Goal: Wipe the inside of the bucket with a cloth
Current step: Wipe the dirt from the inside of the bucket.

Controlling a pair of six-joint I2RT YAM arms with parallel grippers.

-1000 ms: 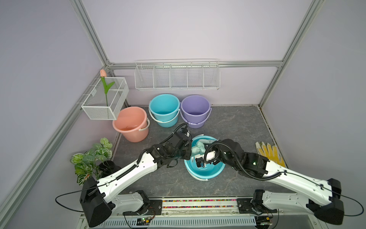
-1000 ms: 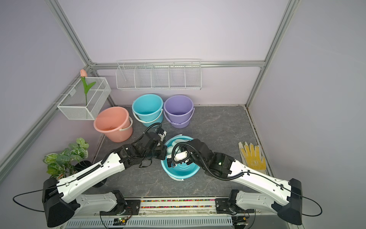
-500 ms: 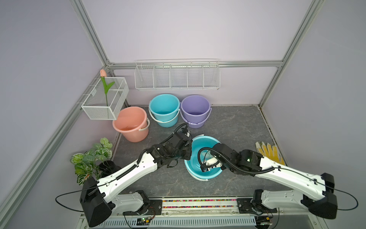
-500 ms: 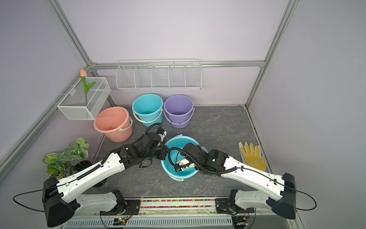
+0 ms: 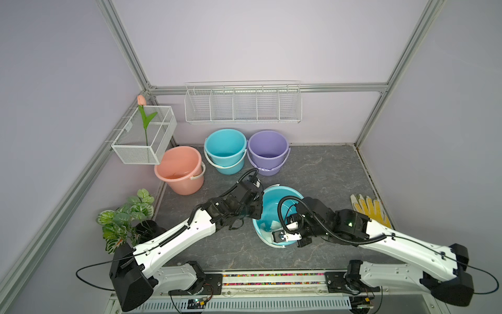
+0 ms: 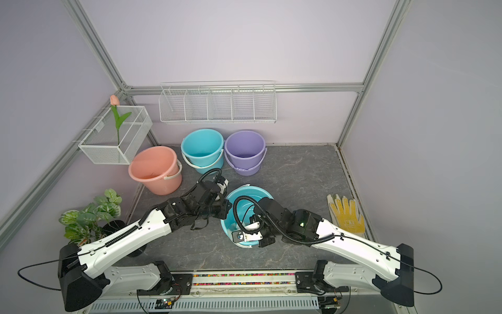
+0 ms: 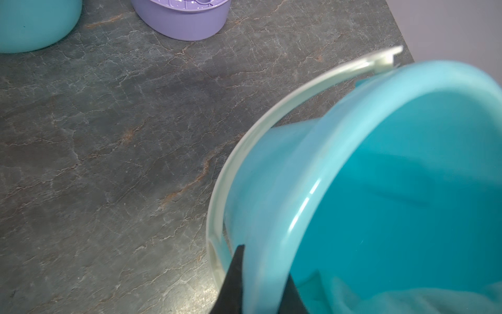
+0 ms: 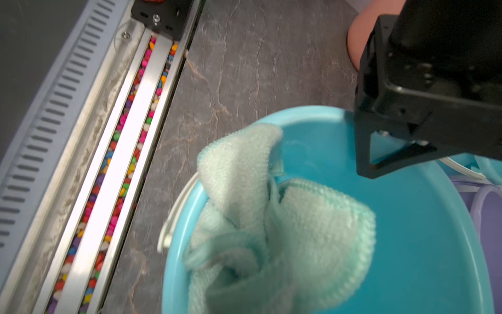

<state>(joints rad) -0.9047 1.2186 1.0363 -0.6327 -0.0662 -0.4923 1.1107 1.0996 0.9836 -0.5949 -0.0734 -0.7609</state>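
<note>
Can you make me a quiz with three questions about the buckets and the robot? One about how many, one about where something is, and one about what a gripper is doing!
1. How many buckets stand on the table?
A. two
B. four
C. six

2. Where is the cloth?
A. inside the near teal bucket
B. spread flat on the table
C. folded outside the buckets

3. What is the left gripper doing?
A. standing wide open
B. shut on nothing
C. shut on the near teal bucket's rim

Answers:
1 B: there is a pink bucket, a purple bucket, a far teal bucket and the near teal bucket.
2 A: the right wrist view shows it bunched against the inner wall.
3 C: the left wrist view shows its fingers pinching the rim.
</note>
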